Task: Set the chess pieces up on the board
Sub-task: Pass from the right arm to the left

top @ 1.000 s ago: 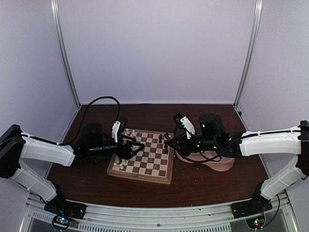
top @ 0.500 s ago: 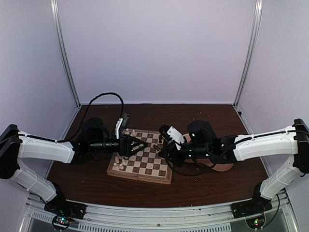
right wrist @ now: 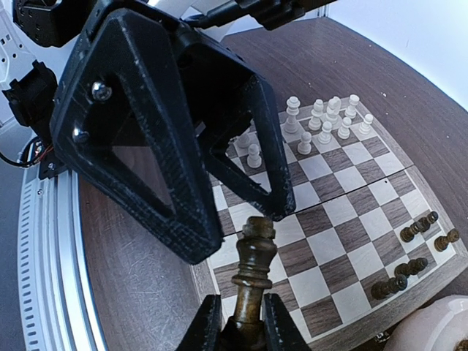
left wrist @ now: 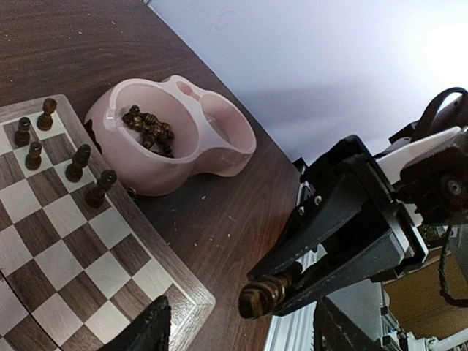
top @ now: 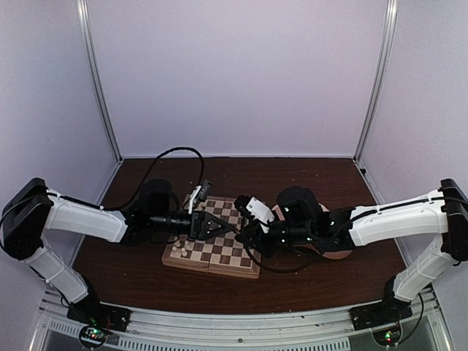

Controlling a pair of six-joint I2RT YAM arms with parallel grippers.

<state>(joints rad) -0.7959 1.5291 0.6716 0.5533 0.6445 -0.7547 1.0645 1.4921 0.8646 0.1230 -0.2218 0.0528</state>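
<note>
The board (top: pixel 219 252) lies between the arms, with cream pieces (right wrist: pixel 322 124) along its left side and a few dark pieces (right wrist: pixel 417 241) along its right side. My right gripper (right wrist: pixel 241 313) is shut on the base of a tall dark brown piece (right wrist: pixel 252 267) and holds it tilted above the board's near edge. My left gripper (top: pixel 218 226) is open and empty, its fingers (right wrist: pixel 168 146) spread right in front of that piece. In the left wrist view the held piece (left wrist: pixel 263 295) points at the gap between my open left gripper (left wrist: pixel 245 338).
The pink double bowl (left wrist: pixel 212 157) stands on the table just right of the board, with several dark pieces (left wrist: pixel 150 128) in one compartment. Dark pawns (left wrist: pixel 77 162) stand near the board's right rim. The aluminium rail runs along the table's near edge.
The right gripper has carried the dark piece left from the bowl to over the board. The left gripper has moved right to meet it, and its jaws stay open.
</note>
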